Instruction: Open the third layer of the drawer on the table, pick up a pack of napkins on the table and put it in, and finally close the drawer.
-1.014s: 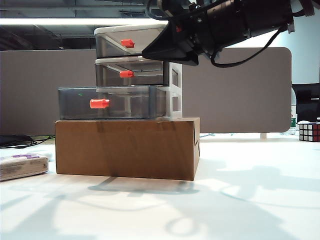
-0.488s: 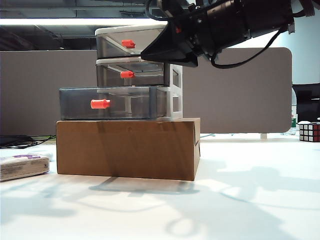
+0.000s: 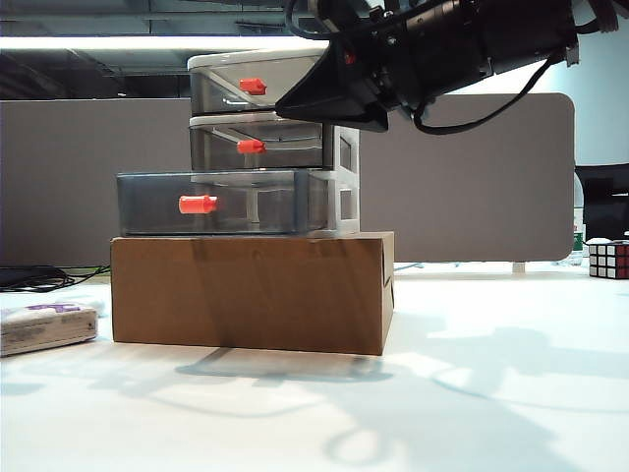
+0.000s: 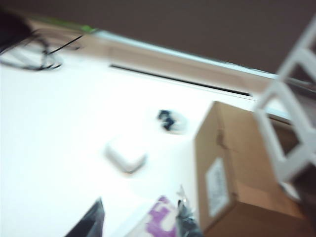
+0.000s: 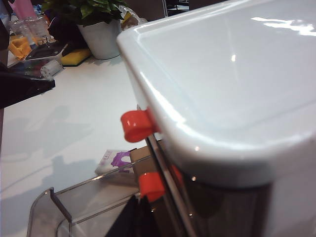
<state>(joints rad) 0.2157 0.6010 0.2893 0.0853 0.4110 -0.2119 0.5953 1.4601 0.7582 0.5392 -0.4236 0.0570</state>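
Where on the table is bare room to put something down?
The table is bare in front of the cardboard box and between it and the Rubik's cube. Crowded: beside the pack of napkins, where the left gripper hovers.

Brown cardboard box point(image 3: 251, 291) on tabletop; Rubik's cube point(image 3: 608, 259) far right.

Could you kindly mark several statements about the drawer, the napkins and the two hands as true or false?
1. The third layer is pulled out. True.
2. The pack of napkins lies inside it. False: it lies on the table, left of the brown box.
3. The two upper drawers are pushed in. True.
4. The right hand grips the lowest knob. False: it sits up beside the cabinet's top.
5. The left hand is above the napkins. True.
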